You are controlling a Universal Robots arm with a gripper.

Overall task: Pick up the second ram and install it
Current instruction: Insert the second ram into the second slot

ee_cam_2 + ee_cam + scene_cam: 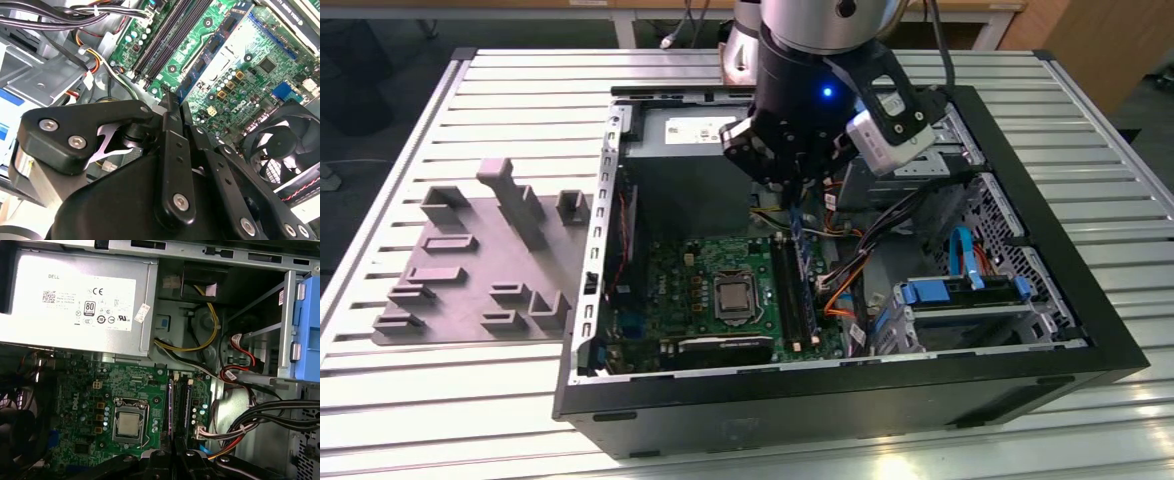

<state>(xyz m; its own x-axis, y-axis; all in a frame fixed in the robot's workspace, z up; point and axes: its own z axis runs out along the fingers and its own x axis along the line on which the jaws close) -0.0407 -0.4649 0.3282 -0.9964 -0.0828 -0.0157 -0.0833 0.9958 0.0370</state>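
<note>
Gripper: the gripper [794, 190] is hanging inside the open computer case [854, 410], over the motherboard [700, 265]; its jaws are standing narrow, pinching a thin board.
Second ram: the second ram [797, 218] is sitting in that pinch, showing as a slim blue-green edge reaching down below the fingertips in the exterior view, not yet seated.
Memory slots: the long black memory slots [790, 290] are lying just beneath the ram, running beside the processor socket [735, 298]; in both wrist views the gripper [169, 100] [174, 452] is lining up with the slots [165, 40] [179, 405].
Power supply: the silver power supply [75, 300] is sitting beyond the motherboard's far edge.
Fixture plate: the grey ridged fixture plate [467, 265] is lying on the slatted table [454, 420], outside the case, toward the exterior view's left.
</note>
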